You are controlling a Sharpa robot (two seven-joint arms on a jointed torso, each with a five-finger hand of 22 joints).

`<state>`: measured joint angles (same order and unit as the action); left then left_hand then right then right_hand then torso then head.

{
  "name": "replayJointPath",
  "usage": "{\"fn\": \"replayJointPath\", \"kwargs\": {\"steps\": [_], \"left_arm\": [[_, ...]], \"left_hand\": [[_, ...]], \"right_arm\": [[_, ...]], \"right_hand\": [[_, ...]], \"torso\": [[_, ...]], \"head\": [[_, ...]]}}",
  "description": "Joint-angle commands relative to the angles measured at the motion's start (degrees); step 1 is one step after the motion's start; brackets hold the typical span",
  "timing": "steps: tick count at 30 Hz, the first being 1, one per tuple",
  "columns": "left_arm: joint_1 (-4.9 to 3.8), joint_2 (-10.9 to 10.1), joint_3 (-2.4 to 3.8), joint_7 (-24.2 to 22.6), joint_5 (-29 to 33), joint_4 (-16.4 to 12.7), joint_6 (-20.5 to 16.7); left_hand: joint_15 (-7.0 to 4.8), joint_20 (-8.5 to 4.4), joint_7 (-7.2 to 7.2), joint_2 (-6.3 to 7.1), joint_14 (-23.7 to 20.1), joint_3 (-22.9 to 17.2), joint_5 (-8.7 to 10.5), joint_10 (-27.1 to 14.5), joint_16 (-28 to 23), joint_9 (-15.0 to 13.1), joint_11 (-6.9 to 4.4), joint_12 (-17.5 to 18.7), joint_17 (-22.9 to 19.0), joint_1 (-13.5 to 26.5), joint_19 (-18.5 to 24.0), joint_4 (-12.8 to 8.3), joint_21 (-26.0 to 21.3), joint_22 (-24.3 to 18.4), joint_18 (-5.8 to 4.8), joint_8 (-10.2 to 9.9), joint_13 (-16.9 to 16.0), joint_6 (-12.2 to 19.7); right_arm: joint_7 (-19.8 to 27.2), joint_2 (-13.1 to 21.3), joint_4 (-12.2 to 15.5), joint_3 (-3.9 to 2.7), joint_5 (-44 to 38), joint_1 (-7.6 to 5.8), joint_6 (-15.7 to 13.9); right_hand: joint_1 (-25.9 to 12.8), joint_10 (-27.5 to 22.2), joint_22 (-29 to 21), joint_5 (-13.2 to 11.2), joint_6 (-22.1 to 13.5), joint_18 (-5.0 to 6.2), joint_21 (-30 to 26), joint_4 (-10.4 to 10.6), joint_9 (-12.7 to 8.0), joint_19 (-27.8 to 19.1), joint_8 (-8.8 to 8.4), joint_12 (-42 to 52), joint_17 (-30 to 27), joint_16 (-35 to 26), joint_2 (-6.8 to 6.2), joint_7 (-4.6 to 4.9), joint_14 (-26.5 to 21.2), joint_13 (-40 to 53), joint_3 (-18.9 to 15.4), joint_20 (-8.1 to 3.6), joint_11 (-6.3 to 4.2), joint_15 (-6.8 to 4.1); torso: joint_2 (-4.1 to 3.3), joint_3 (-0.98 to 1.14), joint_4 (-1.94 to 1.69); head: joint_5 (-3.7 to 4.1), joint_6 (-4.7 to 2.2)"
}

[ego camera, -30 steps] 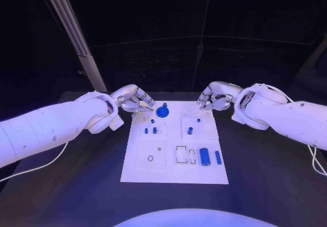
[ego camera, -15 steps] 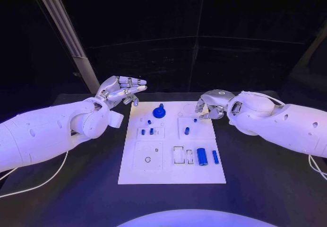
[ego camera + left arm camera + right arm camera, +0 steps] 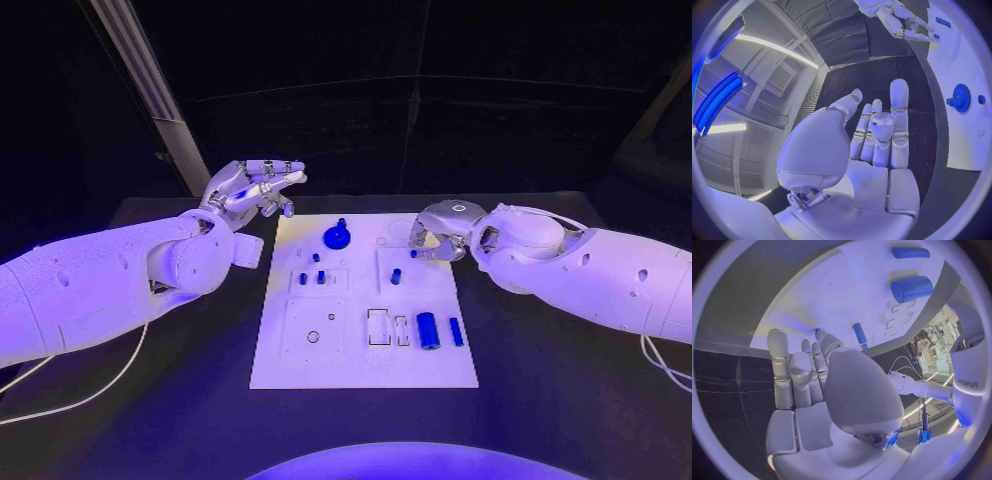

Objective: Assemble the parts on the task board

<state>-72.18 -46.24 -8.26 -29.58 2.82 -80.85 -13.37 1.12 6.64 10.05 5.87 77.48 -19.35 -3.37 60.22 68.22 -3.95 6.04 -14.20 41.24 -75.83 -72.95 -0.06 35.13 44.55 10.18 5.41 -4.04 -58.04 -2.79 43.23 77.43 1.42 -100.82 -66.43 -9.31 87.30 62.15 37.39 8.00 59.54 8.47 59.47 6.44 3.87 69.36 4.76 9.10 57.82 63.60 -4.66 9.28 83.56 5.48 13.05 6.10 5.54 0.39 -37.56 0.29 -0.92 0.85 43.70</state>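
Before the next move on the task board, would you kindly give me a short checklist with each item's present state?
1. Left hand free to grasp: ok; raised off the table beside the task board, fingers apart, nothing in it.
2. Right hand free: cannot tell; it is low over the board's far right corner, fingers curled, and whether it holds a part is hidden.
3. Blue gear on the board: ok, near the far edge.
4. Large blue cylinder and thin blue pin reachable: ok, lying side by side near the right edge, untouched.
5. Board flat on the table: ok.
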Motion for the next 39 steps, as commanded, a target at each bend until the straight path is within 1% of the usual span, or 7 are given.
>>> {"fn": "replayJointPath", "kwargs": {"steps": [1, 5, 11, 19, 28, 34, 39], "left_arm": [[-0.01, -0.02, 0.02, -1.20, 1.52, -0.12, -0.21], [0.02, 0.07, 0.01, -0.99, 1.54, -0.04, -0.03], [0.05, 0.16, 0.01, -0.70, 1.54, 0.14, 0.25], [0.06, 0.15, 0.00, -0.44, 1.55, 0.37, 0.26], [0.06, 0.11, 0.00, -0.07, 1.55, 0.46, 0.46], [0.06, 0.03, 0.00, 0.11, 1.55, 0.48, 0.54], [0.06, 0.03, 0.00, 0.25, 1.55, 0.56, 0.56]], "left_hand": [[-0.05, 0.03, 0.49, -0.14, -0.36, 0.41, -0.21, 0.06, -0.23, 0.10, 0.29, -0.22, -0.08, 0.25, 0.43, -0.02, -0.17, -0.10, 0.28, 0.18, 0.03, -0.08], [-0.01, 0.05, 0.57, -0.10, -0.21, 0.50, -0.22, -0.01, 0.03, 0.12, 0.35, -0.25, 0.44, 0.28, 0.42, 0.01, -0.23, -0.15, 0.26, 0.17, 0.04, 0.08], [0.04, 0.08, 0.64, -0.07, -0.19, 0.59, -0.23, -0.16, 0.08, 0.13, 0.41, -0.27, 0.45, 0.26, 0.39, 0.01, -0.28, -0.19, 0.25, 0.15, 0.07, 0.29], [0.05, 0.09, 0.65, -0.07, -0.19, 0.59, -0.23, -0.18, 0.10, 0.14, 0.42, -0.27, 0.48, 0.25, 0.38, 0.01, -0.29, -0.20, 0.25, 0.15, 0.07, 0.33], [0.08, 0.11, 0.68, -0.08, -0.20, 0.61, -0.25, -0.30, 0.11, 0.14, 0.45, -0.29, 0.44, 0.12, 0.36, -0.05, -0.33, -0.24, 0.24, 0.16, 0.09, 0.46], [0.10, 0.12, 0.71, -0.10, -0.21, 0.60, -0.26, -0.39, 0.11, 0.14, 0.47, -0.30, 0.39, 0.01, 0.34, -0.10, -0.35, -0.26, 0.24, 0.17, 0.10, 0.55], [0.13, 0.15, 0.75, -0.25, -0.23, 0.51, -0.29, -0.54, 0.13, 0.13, 0.51, -0.34, 0.33, -0.26, 0.31, -0.20, -0.42, -0.32, 0.24, 0.23, 0.12, 0.70]], "right_arm": [[0.69, -0.38, -0.33, -0.03, -0.71, -0.01, 0.33], [0.89, -0.81, -0.76, -0.03, -0.63, 0.07, 0.31], [1.19, -1.21, -1.05, -0.03, -0.50, 0.17, 0.85], [1.30, -1.65, -1.25, -0.03, -0.12, 0.45, 2.62], [0.55, -1.81, -1.44, -0.03, -0.28, 0.59, 3.86], [-0.41, -1.99, -1.49, -0.03, -1.33, 0.61, 3.46], [-1.39, -2.12, -1.45, -0.03, -2.60, 0.62, 1.92]], "right_hand": [[-0.04, 0.56, 0.30, -0.56, 0.57, 0.61, 0.41, -0.15, 0.03, 0.65, -0.49, -0.44, 0.26, 0.37, -0.28, -0.04, 0.41, -0.66, 1.27, 0.00, 0.01, 0.09], [-0.26, 0.90, 0.51, -0.94, 0.75, 0.59, 0.61, -0.46, 0.03, 0.77, -0.70, -0.73, 0.45, 0.50, -0.47, 0.06, 0.49, -1.33, 2.75, 0.04, 0.03, 0.12], [-0.89, 1.81, 2.50, -1.23, 1.36, 0.28, 2.00, -0.89, 0.08, 1.72, -0.75, -0.90, 2.00, 1.86, -0.71, -0.02, 1.06, -1.78, 5.04, 0.06, -0.07, 0.01], [-1.52, 3.29, 6.00, -1.39, 2.44, -0.28, 4.41, -1.51, 0.19, 3.28, -0.58, -0.71, 4.09, 3.76, -0.82, -0.31, 1.72, -1.75, 7.22, -0.07, -0.44, -0.27], [-2.21, 4.39, 8.28, -1.41, 3.43, -0.62, 6.08, -2.41, 0.25, 4.19, -0.52, -0.73, 5.42, 4.99, -0.96, -0.57, 1.99, -1.73, 9.22, -0.26, -0.78, -0.53], [-2.00, 4.96, 9.19, -2.96, 3.96, -0.74, 6.84, -3.64, 0.25, 4.42, -0.57, -0.86, 5.82, 5.38, -0.57, -0.66, 1.97, -1.71, 11.50, -0.45, -0.91, -0.76], [-1.72, 6.13, 11.48, -4.19, 4.98, -1.08, 8.40, -5.02, 0.40, 5.18, -0.32, -0.56, 6.65, 6.12, 0.15, -0.88, 2.07, -1.56, 14.14, -0.68, -1.22, -1.05]], "torso": [[0.01, 0.05, 0.07], [0.00, -0.04, 0.01], [0.03, 0.00, 0.07], [0.02, -0.07, 0.06], [0.03, -0.05, 0.03], [-0.01, -0.01, 0.09], [0.02, 0.01, 0.07]], "head": [[-0.14, 0.06], [-0.02, 0.12], [-0.21, 0.26], [-0.16, 0.38], [-0.21, 0.48], [-0.22, 0.52], [-0.09, 0.67]]}}
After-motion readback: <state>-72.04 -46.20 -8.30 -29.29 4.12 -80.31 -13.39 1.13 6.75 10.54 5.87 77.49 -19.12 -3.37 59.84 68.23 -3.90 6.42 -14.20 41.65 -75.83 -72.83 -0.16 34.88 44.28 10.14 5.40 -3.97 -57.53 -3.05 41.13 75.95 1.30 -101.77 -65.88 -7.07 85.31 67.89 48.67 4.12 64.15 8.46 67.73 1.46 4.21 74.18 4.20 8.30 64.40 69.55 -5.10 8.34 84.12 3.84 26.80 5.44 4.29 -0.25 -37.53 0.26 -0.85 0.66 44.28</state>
